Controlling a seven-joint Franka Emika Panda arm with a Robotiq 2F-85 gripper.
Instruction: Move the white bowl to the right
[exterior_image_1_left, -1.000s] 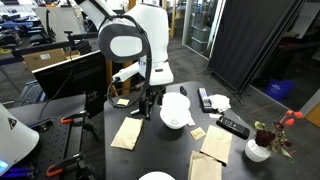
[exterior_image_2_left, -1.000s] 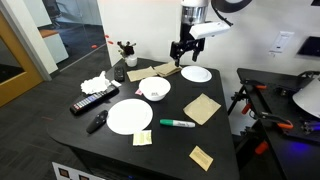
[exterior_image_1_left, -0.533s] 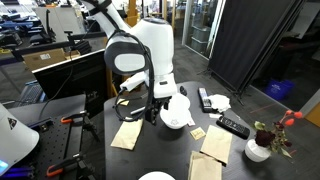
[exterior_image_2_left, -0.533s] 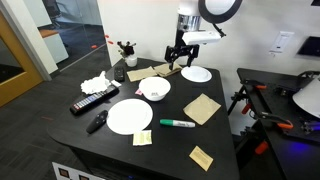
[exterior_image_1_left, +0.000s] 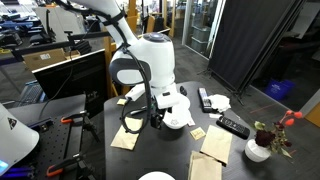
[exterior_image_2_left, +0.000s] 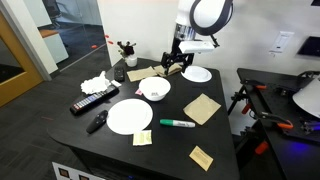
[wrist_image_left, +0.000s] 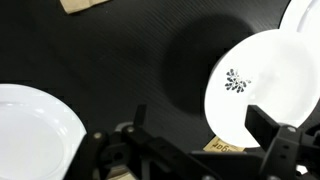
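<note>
The white bowl (exterior_image_2_left: 154, 89) with a small dark mark on its side sits mid-table. It also shows in the wrist view (wrist_image_left: 250, 90) and, partly behind the arm, in an exterior view (exterior_image_1_left: 178, 120). My gripper (exterior_image_2_left: 172, 68) hangs open and empty well above the table, between the bowl and a plain white dish (exterior_image_2_left: 196, 74). In the wrist view the gripper (wrist_image_left: 200, 135) has one finger over the bowl's near rim and the other over bare table.
A large white plate (exterior_image_2_left: 130, 116) lies near the front. A green marker (exterior_image_2_left: 180, 123), brown napkins (exterior_image_2_left: 202, 108), a remote (exterior_image_2_left: 93, 100), crumpled tissue (exterior_image_2_left: 96, 84) and a small vase with red flowers (exterior_image_1_left: 258, 150) are spread around. A sugar packet (wrist_image_left: 225, 147) lies under the bowl's edge.
The arm has swung and come down toward the white bowl; the gripper is now lower and closer to it. The bowl and dishes have not moved.
</note>
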